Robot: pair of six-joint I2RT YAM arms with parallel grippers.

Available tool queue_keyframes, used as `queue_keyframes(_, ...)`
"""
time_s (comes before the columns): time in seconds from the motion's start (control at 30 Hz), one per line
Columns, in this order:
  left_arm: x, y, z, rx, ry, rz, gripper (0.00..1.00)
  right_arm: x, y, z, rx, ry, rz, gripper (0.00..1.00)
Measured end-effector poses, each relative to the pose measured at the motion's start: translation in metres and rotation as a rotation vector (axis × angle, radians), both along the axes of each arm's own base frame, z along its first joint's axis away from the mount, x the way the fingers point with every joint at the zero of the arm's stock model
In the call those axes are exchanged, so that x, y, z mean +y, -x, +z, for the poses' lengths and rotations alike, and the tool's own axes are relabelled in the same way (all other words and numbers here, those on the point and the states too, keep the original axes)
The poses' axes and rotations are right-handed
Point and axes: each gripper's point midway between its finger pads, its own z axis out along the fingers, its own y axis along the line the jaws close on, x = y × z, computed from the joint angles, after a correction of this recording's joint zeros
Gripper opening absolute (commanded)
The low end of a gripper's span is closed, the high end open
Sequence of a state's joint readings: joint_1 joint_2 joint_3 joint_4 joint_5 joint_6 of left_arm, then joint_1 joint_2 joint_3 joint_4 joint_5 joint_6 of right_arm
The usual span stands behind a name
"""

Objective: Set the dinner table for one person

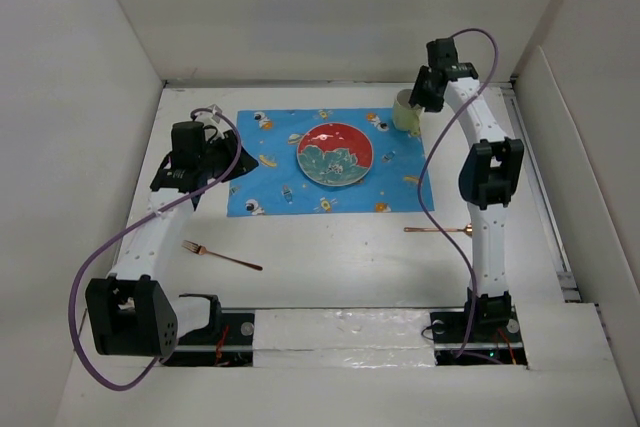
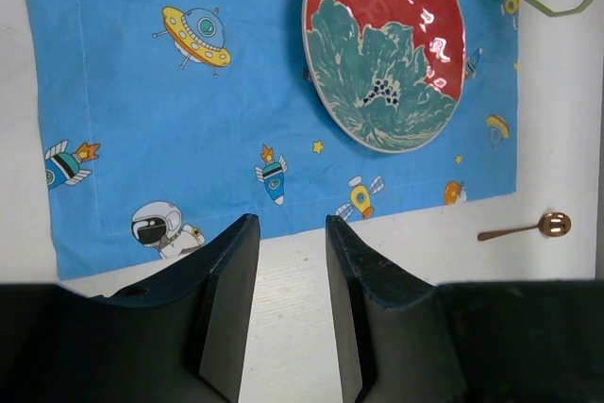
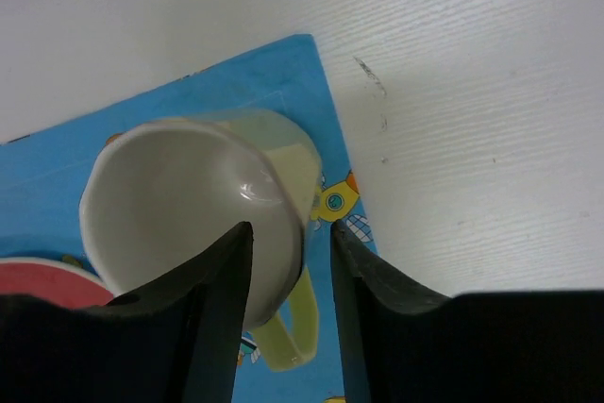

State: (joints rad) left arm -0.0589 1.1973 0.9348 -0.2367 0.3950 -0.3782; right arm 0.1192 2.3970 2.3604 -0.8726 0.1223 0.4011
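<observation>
My right claw (image 3: pixel 290 226) fills the bottom of its own camera. Its fingers are spread to either side of the wall of the one pale green mug (image 3: pixel 179 195), and a sliver of mat shows between that wall and the right finger. The mug stands directly under this claw on the far right corner of the single blue space-print mat (image 3: pixel 236 92), showing only its own pale inside.

My left claw (image 2: pixel 290 224) is spread too, with nothing between its fingers. It hovers at the mat's left edge. The table, white and plain, lies beneath both claws and everything else.

Ahead and right of the left claw, one red plate (image 2: pixel 382 54) sits on the mat, carrying just its painted teal flower. One copper spoon (image 2: pixel 528 228) lies far to that claw's right, off the mat.

Only the overhead view catches the one fork (image 1: pixel 222 256), behind the left claw toward the bases. The right wrist and overhead views both look into the mug.
</observation>
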Motion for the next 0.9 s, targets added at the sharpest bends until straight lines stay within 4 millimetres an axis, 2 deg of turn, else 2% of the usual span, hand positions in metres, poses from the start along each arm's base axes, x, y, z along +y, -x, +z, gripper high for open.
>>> queue_keyframes(0.03,0.0,0.0,-0.001,0.002,0.0,0.0,0.32,0.001,-0.001,0.002,-0.008,-0.002,0.002,0.55)
queue_keyframes(0.1,0.0,0.0,-0.001,0.004,-0.001,0.001,0.32,0.003,-0.004,0.009,-0.025,-0.014,0.003,0.6)
queue_keyframes(0.23,0.0,0.0,-0.001,0.003,-0.001,0.001,0.31,0.005,-0.005,0.029,-0.065,-0.053,0.001,0.59)
queue_keyframes(0.3,0.0,0.0,-0.001,0.002,0.0,0.001,0.31,0.001,0.002,0.043,-0.085,-0.069,-0.006,0.44)
queue_keyframes(0.33,0.0,0.0,-0.001,0.003,0.0,0.0,0.31,-0.003,0.008,0.053,-0.098,-0.077,-0.016,0.16)
queue_keyframes(0.37,0.0,0.001,-0.001,0.003,0.001,-0.001,0.31,-0.009,0.017,0.065,-0.121,-0.08,-0.026,0.01)
queue_keyframes(0.43,-0.001,0.001,-0.001,0.004,0.006,-0.006,0.19,-0.025,0.047,0.085,-0.153,-0.098,-0.071,0.0)
queue_keyframes(0.47,-0.002,0.001,-0.001,0.004,0.011,-0.009,0.08,-0.034,0.065,0.095,-0.185,-0.104,-0.093,0.0)
queue_keyframes(0.53,-0.003,0.002,0.0,0.005,0.016,-0.015,0.0,-0.051,0.111,0.106,-0.223,-0.118,-0.143,0.0)
queue_keyframes(0.57,-0.004,0.002,0.0,0.004,0.018,-0.018,0.0,-0.058,0.133,0.109,-0.236,-0.124,-0.167,0.0)
queue_keyframes(0.63,-0.006,0.003,0.0,0.003,0.027,-0.023,0.0,-0.07,0.177,0.098,-0.252,-0.143,-0.22,0.0)
queue_keyframes(0.7,-0.008,0.007,-0.001,0.007,0.039,-0.032,0.0,-0.074,0.219,0.068,-0.199,-0.152,-0.263,0.0)
queue_keyframes(0.73,-0.009,0.008,-0.001,0.009,0.044,-0.035,0.01,-0.073,0.238,0.046,-0.154,-0.155,-0.278,0.01)
queue_keyframes(0.77,-0.01,0.011,-0.002,0.012,0.051,-0.04,0.09,-0.072,0.258,0.022,-0.093,-0.155,-0.294,0.09)
queue_keyframes(0.8,-0.011,0.012,-0.001,0.011,0.055,-0.044,0.14,-0.071,0.278,-0.002,-0.026,-0.157,-0.309,0.26)
queue_keyframes(0.83,-0.012,0.014,-0.001,0.012,0.062,-0.048,0.18,-0.07,0.293,-0.019,0.025,-0.158,-0.325,0.36)
queue_keyframes(0.87,-0.013,0.015,-0.001,0.013,0.068,-0.052,0.24,-0.068,0.31,-0.034,0.079,-0.157,-0.335,0.44)
queue_keyframes(0.9,-0.014,0.017,0.0,0.013,0.075,-0.057,0.26,-0.067,0.322,-0.044,0.118,-0.158,-0.346,0.48)
